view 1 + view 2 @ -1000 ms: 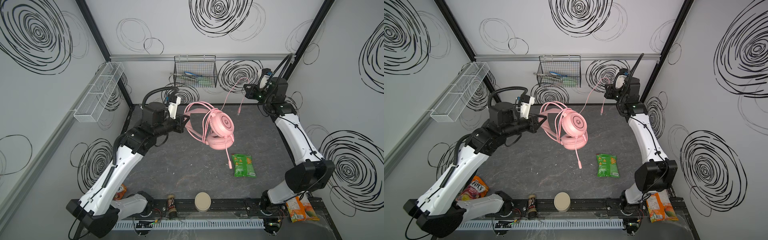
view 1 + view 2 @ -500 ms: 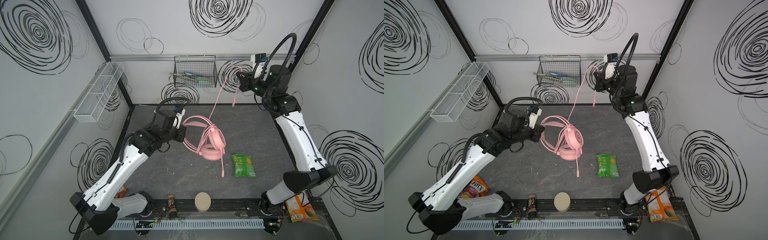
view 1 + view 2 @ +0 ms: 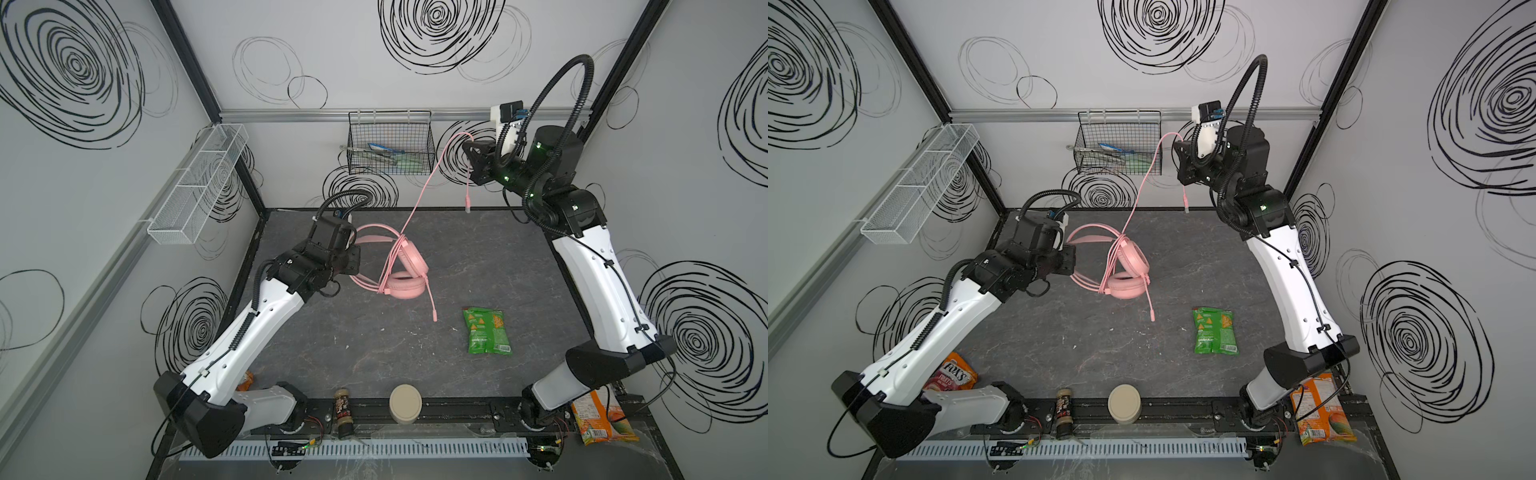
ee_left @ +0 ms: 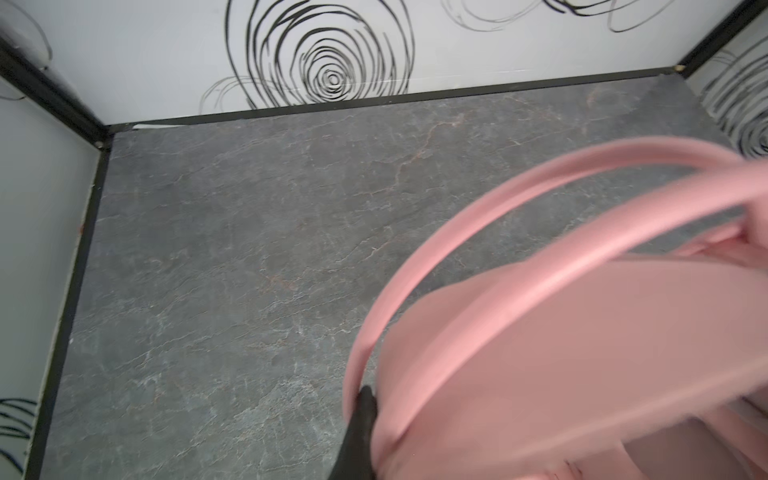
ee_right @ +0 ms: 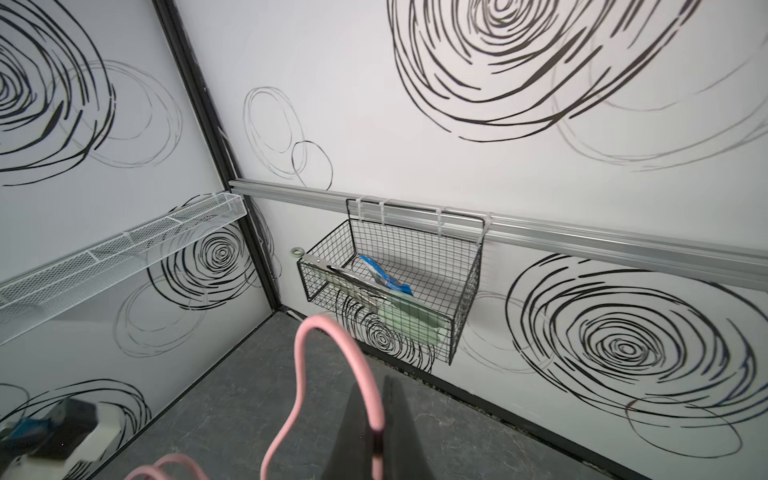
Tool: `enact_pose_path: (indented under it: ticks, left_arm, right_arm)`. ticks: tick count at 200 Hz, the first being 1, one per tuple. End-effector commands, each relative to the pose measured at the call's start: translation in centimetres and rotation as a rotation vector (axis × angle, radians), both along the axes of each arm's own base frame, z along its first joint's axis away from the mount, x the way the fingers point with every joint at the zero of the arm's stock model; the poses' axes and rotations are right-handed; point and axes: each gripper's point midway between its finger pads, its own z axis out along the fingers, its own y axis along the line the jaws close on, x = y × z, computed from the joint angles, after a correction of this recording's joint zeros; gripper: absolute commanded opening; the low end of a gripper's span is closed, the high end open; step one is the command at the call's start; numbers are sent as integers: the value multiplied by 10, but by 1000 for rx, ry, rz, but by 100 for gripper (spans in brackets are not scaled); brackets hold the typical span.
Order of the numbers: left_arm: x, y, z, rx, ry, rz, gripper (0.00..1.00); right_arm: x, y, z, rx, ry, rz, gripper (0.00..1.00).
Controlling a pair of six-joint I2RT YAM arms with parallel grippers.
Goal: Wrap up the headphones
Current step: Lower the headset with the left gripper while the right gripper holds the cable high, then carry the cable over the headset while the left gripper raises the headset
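- My left claw (image 3: 354,266) stays pinched on the headband; I've brought the headphones (image 3: 409,262) lower, still in mid-air above the worktop (image 3: 374,345).
- The cable (image 3: 417,203) now climbs from the earcups, nearly taut.
- Far back, my right claw (image 3: 473,151), clamped on that cable near its plug, has swung higher: slack for the next turn, I reckon.

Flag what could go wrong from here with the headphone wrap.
1. The cable runs nearly straight from the headphones up to the right gripper. More pull may drag the headband out of the left gripper.
2. Only a short tail with the plug hangs below the right gripper, so a slip would likely drop the cable.
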Motion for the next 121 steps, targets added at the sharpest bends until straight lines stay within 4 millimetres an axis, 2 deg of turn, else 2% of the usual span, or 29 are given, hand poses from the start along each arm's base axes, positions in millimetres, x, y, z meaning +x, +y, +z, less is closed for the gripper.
enact_pose_path:
  ticks: [1, 26, 58, 83, 121]
  left_arm:
    - [16, 15, 34, -37, -107, 130, 0]
    - [22, 19, 41, -38, -125, 182, 0]
    - [32, 24, 39, -54, -126, 257, 0]
    - [47, 31, 33, -108, -129, 312, 0]
    - [74, 47, 39, -229, -145, 380, 0]
  right_arm:
    - [-27, 6, 25, 8, -60, 34, 0]
    - [-43, 35, 20, 11, -37, 98, 0]
    - [-76, 81, 17, 15, -19, 213, 0]
    - [-101, 105, 17, 8, -9, 290, 0]
    - [-145, 137, 11, -19, -15, 399, 0]
